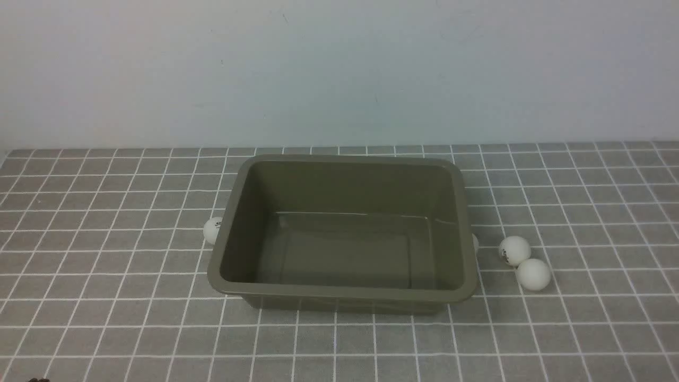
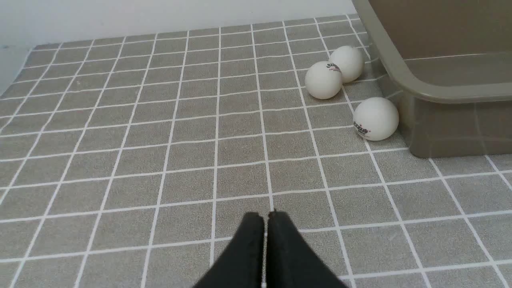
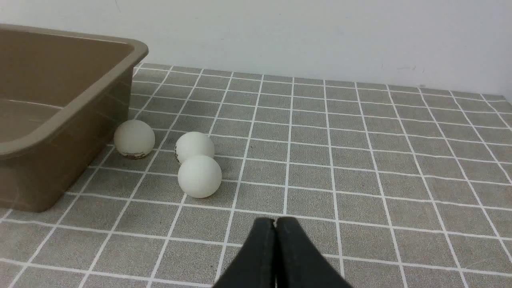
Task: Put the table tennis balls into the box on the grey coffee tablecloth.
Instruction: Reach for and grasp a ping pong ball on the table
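Note:
The olive-brown box (image 1: 249,180) stands empty in the middle of the grey checked tablecloth (image 1: 106,297). In the front view one white ball (image 1: 212,229) peeks out at its left side and three balls (image 1: 514,250) (image 1: 533,274) lie to its right. The left wrist view shows three balls (image 2: 375,119) (image 2: 323,79) (image 2: 349,63) beside the box (image 2: 404,76). The right wrist view shows three balls (image 3: 134,139) (image 3: 194,146) (image 3: 199,176) beside the box (image 3: 72,108). My left gripper (image 2: 266,216) is shut and empty, short of its balls. My right gripper (image 3: 275,221) is shut and empty, short of its balls.
A pale wall (image 1: 339,69) rises behind the cloth's far edge. The cloth's left edge shows in the left wrist view (image 2: 24,60). Neither arm shows in the front view.

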Controlling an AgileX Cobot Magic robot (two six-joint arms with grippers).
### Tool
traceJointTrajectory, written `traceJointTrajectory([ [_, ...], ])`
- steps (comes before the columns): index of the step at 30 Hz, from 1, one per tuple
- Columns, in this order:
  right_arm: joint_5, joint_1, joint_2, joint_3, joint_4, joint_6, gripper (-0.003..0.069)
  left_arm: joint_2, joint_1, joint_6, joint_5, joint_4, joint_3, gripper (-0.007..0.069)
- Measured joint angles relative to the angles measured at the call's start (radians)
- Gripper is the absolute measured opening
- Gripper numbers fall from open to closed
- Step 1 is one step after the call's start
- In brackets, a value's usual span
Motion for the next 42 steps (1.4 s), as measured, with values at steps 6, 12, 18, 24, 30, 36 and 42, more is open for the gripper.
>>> traceJointTrajectory([
  [6, 0.000, 0.000, 0.000, 0.000, 0.000, 0.000, -0.0015, 0.000, 0.000, 0.000, 0.000, 0.000, 0.000, -0.0005],
  [12, 0.000, 0.000, 0.000, 0.000, 0.000, 0.000, -0.0015, 0.000, 0.000, 0.000, 0.000, 0.000, 0.000, -0.0005],
  [18, 0.000, 0.000, 0.000, 0.000, 0.000, 0.000, -0.0015, 0.000, 0.000, 0.000, 0.000, 0.000, 0.000, -0.0005],
  [24, 0.000, 0.000, 0.000, 0.000, 0.000, 0.000, -0.0015, 0.000, 0.000, 0.000, 0.000, 0.000, 0.000, -0.0005],
  [30, 0.000, 0.000, 0.000, 0.000, 0.000, 0.000, -0.0015, 0.000, 0.000, -0.007, -0.049, -0.055, 0.004, -0.0005],
  [36, -0.001, 0.000, 0.000, 0.000, 0.000, 0.000, -0.0015, 0.000, 0.000, -0.033, -0.396, -0.235, 0.006, -0.0005],
  [42, -0.001, 0.000, 0.000, 0.000, 0.000, 0.000, -0.0015, 0.000, 0.000, -0.033, -0.754, -0.269, 0.006, -0.0005],
])
